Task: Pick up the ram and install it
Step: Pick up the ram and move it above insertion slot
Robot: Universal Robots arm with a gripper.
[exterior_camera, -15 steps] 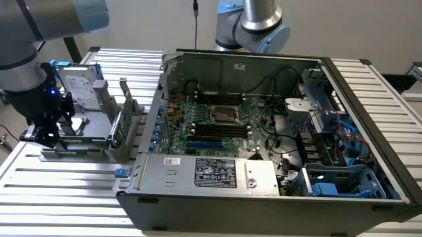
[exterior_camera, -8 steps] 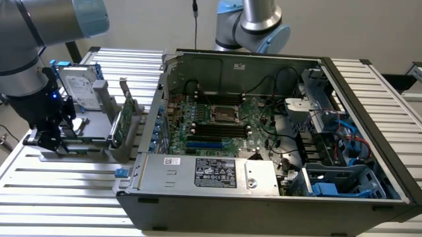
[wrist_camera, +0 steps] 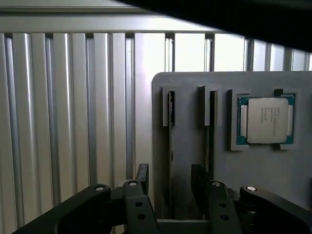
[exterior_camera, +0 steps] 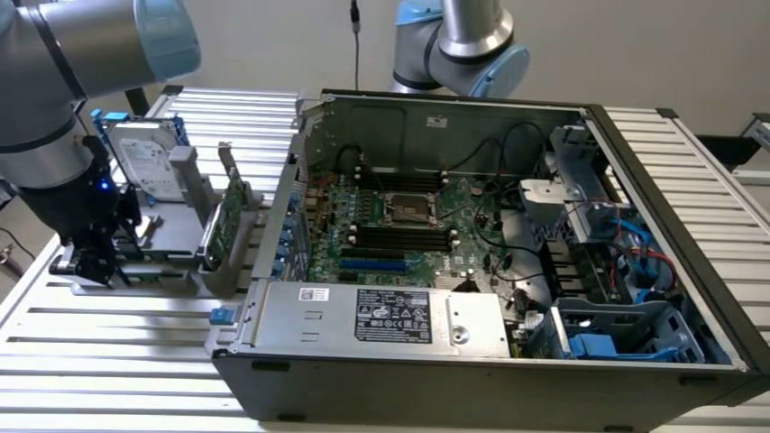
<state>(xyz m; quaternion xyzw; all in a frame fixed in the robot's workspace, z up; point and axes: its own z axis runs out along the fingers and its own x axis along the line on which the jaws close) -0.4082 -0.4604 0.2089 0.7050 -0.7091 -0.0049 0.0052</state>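
Note:
The ram [wrist_camera: 171, 122] stands on its edge in a slot of the grey holder plate [wrist_camera: 190, 146], showing as a thin dark strip. My gripper [wrist_camera: 169, 171] is open and straddles that slot, one black finger [wrist_camera: 142, 174] on each side, with a gap to the stick. A second thin stick [wrist_camera: 212, 126] stands in the neighbouring slot. In the exterior view my gripper [exterior_camera: 94, 263] hangs low over the holder [exterior_camera: 157, 262] at the exterior view's left, beside the open computer case [exterior_camera: 481, 361]. The motherboard's black memory slots [exterior_camera: 403, 239] lie in the middle of the case.
A processor chip [wrist_camera: 265, 119] lies in a recess of the holder plate. A hard drive [exterior_camera: 144, 162] and a green expansion card [exterior_camera: 231, 216] stand upright on the holder. A second robot arm [exterior_camera: 463, 45] rises behind the case. The table [exterior_camera: 121, 343] is ribbed aluminium.

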